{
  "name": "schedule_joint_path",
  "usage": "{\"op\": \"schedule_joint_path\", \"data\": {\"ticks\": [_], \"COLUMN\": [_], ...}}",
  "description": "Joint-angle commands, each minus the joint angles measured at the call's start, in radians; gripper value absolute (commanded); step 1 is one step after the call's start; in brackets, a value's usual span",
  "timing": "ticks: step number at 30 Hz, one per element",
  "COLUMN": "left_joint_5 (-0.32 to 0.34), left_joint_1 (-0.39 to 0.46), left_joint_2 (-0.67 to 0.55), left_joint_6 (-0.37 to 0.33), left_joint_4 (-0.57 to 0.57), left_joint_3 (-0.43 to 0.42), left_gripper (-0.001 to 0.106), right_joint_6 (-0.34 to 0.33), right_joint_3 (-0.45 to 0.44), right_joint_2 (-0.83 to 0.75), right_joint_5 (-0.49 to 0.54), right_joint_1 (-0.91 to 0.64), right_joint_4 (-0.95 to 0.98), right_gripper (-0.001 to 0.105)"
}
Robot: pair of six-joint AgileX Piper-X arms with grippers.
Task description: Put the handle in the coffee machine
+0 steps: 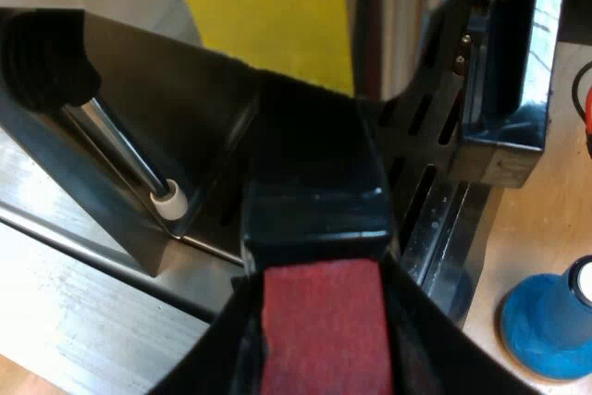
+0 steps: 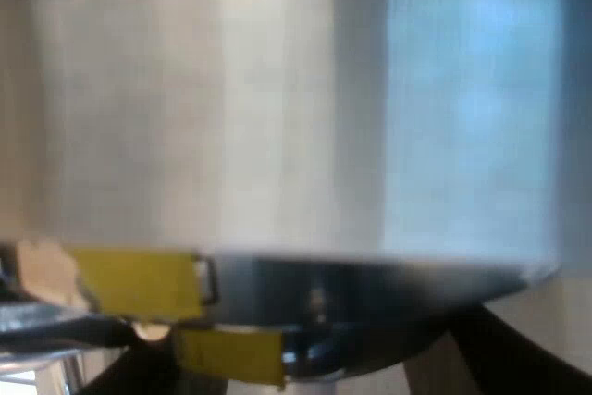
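Observation:
My left gripper [image 1: 322, 363] is shut on the holder's dark handle [image 1: 314, 205], and the handle's red end [image 1: 320, 321] sits between the black fingers [image 1: 215, 358]. The handle points straight at the espresso machine's shiny metal front [image 1: 504, 90], just above the slotted drip tray [image 1: 421, 141]. The holder's metal head is hidden behind the handle. My right gripper [image 2: 314, 372] hangs close over a shiny metal edge [image 2: 370, 307] that carries yellow labels [image 2: 139, 284], with its dark fingers [image 2: 504, 353] spread wide apart.
A blue tamper [image 1: 546, 326] stands on the wooden tabletop [image 1: 546, 210] beside the machine's base. A thin metal wand [image 1: 125, 154] with a black knob [image 1: 42, 62] runs down to the machine's body. A yellow panel [image 1: 268, 6] rises behind the handle.

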Motion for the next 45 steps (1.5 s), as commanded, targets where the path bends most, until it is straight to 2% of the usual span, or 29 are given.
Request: {"op": "schedule_joint_path", "data": {"ticks": [1, 9, 11, 13, 17, 18, 20, 32, 38, 42, 45], "left_joint_5": [0.149, 0.126, 0.126, 0.126, 0.118, 0.114, 0.103, 0.080, 0.080, 0.032, 0.068], "left_joint_1": [-0.002, -0.002, -0.002, -0.002, -0.002, -0.002, -0.002, -0.002, 0.000, 0.000, 0.026], "left_joint_2": [-0.038, -0.038, -0.038, -0.038, -0.038, -0.038, -0.038, -0.038, -0.088, -0.111, -0.122], "left_joint_6": [0.044, 0.044, 0.044, 0.044, 0.044, 0.044, 0.044, 0.044, 0.044, 0.039, 0.002], "left_joint_4": [-0.019, -0.019, -0.019, -0.019, -0.019, -0.019, -0.019, 0.014, 0.003, 0.003, 0.001], "left_joint_3": [-0.008, -0.008, -0.008, -0.008, -0.008, -0.008, -0.008, -0.008, -0.020, -0.034, -0.045], "left_gripper": [0.000, 0.000, 0.003, 0.013, 0.048, 0.053, 0.058, 0.058, 0.058, 0.058, 0.058], "right_joint_6": [-0.005, -0.005, -0.005, -0.005, -0.005, -0.005, -0.005, -0.005, -0.005, -0.005, -0.005], "right_joint_3": [-0.012, -0.012, -0.012, -0.012, -0.012, -0.012, -0.012, -0.012, -0.012, -0.012, -0.012], "right_joint_2": [-0.011, -0.011, -0.011, -0.011, -0.011, -0.011, -0.011, -0.011, -0.011, -0.011, -0.011], "right_joint_5": [-0.008, -0.003, -0.003, -0.003, -0.003, -0.003, -0.003, -0.003, -0.003, -0.003, -0.003], "right_joint_1": [-0.007, -0.007, -0.007, -0.007, -0.007, -0.007, -0.007, -0.007, -0.007, -0.007, -0.007], "right_joint_4": [-0.083, -0.083, -0.083, -0.083, -0.091, -0.099, -0.110, -0.143, -0.143, -0.143, -0.143], "right_gripper": [0.044, 0.044, 0.044, 0.044, 0.044, 0.044, 0.044, 0.044, 0.044, 0.044, 0.044]}}
